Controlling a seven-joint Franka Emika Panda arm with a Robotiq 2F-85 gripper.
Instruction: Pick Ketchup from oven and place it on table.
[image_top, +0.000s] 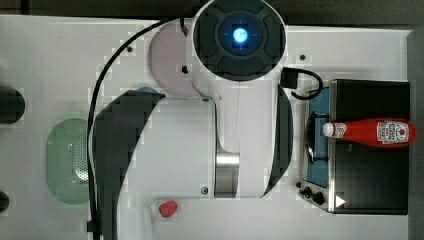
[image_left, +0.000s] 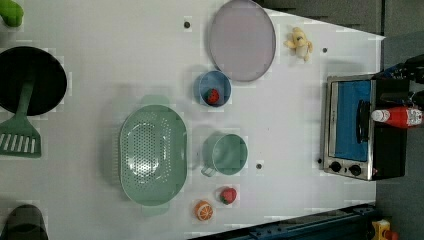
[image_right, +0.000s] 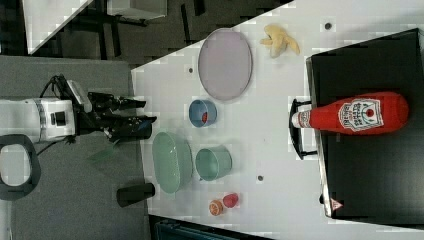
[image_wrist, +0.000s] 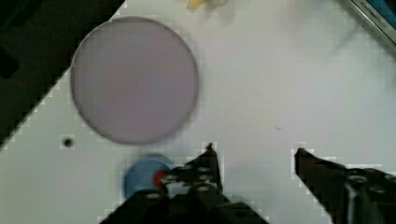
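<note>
The ketchup (image_top: 370, 132) is a red squeeze bottle lying on its side on the roof of the black oven (image_top: 380, 185), its white cap over the door handle. It also shows in the left view as the ketchup (image_left: 400, 117) on the oven (image_left: 350, 127), and in the right view as the ketchup (image_right: 357, 115) on the oven (image_right: 370, 175). My gripper (image_wrist: 254, 151) is open with nothing between its fingers, high over the white table (image_wrist: 280, 84). In the right view the gripper (image_right: 149, 111) hangs far from the oven, toward the right view's left.
On the table stand a lilac plate (image_left: 242, 40), a blue bowl (image_left: 212, 89) holding a strawberry, a green colander (image_left: 152, 155), a green cup (image_left: 227, 154), a yellow plush toy (image_left: 299, 42), an orange slice (image_left: 203, 210) and a loose strawberry (image_left: 228, 195). A black pan (image_left: 30, 80) and green spatula (image_left: 20, 135) lie at the left view's left.
</note>
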